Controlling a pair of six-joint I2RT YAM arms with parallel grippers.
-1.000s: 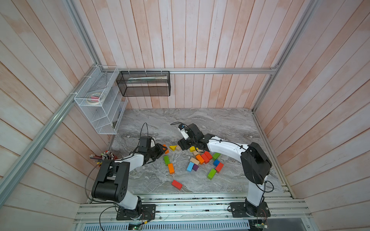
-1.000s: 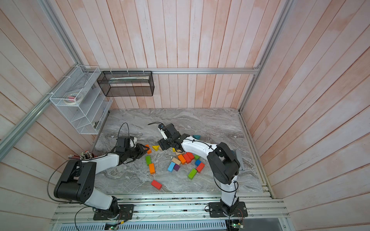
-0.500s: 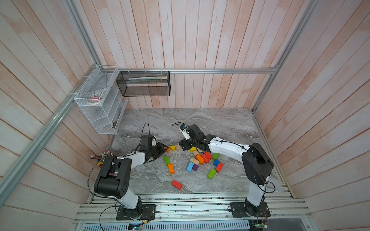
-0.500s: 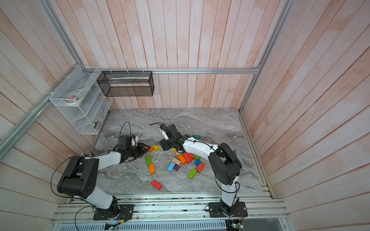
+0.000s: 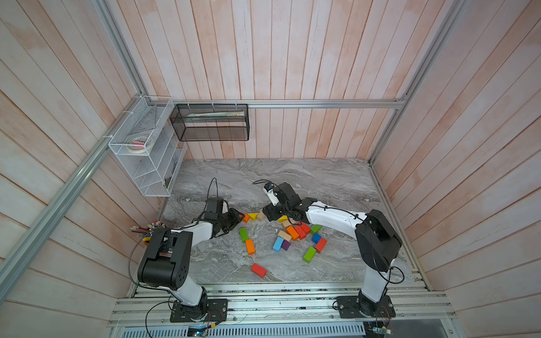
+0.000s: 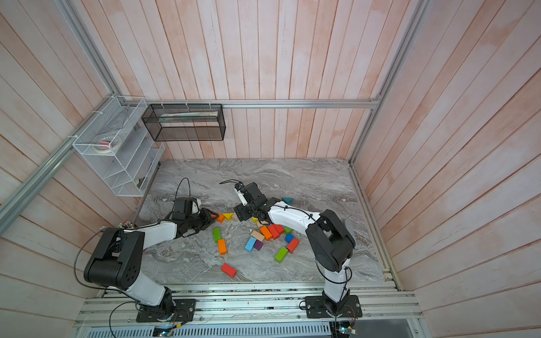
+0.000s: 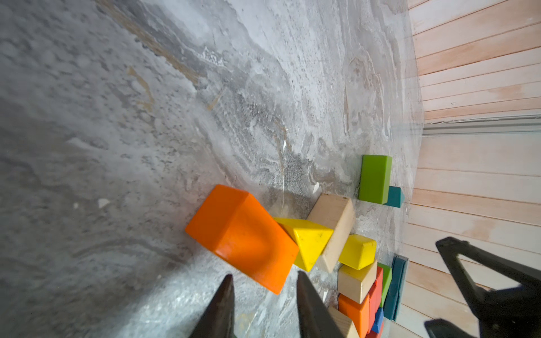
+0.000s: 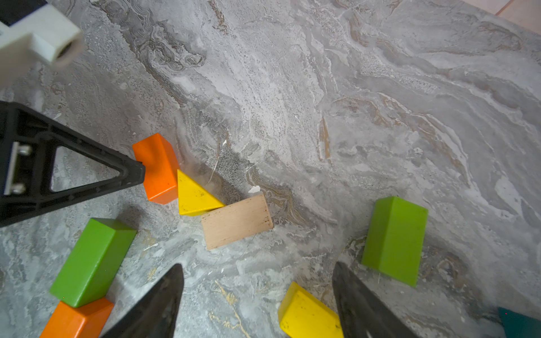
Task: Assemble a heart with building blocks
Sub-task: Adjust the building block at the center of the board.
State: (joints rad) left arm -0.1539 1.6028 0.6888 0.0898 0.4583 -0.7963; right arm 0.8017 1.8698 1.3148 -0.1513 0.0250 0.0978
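Observation:
The building blocks lie scattered on the grey marble table [image 5: 292, 181]. An orange block [image 7: 240, 234] touches a yellow wedge [image 7: 307, 243], which touches a tan brick [image 7: 333, 225]. My left gripper [image 7: 263, 281] is open by a narrow gap, holding nothing, with its tips at the orange block's near corner. In both top views it reaches in low from the left [image 5: 239, 216]. My right gripper [image 8: 257, 269] is open wide over the table, with a yellow block [image 8: 307, 316] just inside one finger. A tight cluster of blocks [image 5: 295, 231] sits in front of the right gripper [image 5: 270, 216].
A green brick [image 5: 243, 234] and an orange brick [image 5: 249, 245] lie near the left gripper. A red brick [image 5: 258, 269] sits alone near the front edge, and a teal wedge [image 6: 287, 200] lies behind the right arm. Pencils in a cup [image 5: 146, 231], a white wire rack [image 5: 146, 152] and a black mesh basket [image 5: 210, 123] are at the left and back.
My left gripper has slid a little to the right, nudging the orange block against the yellow wedge. The right arm has hardly moved.

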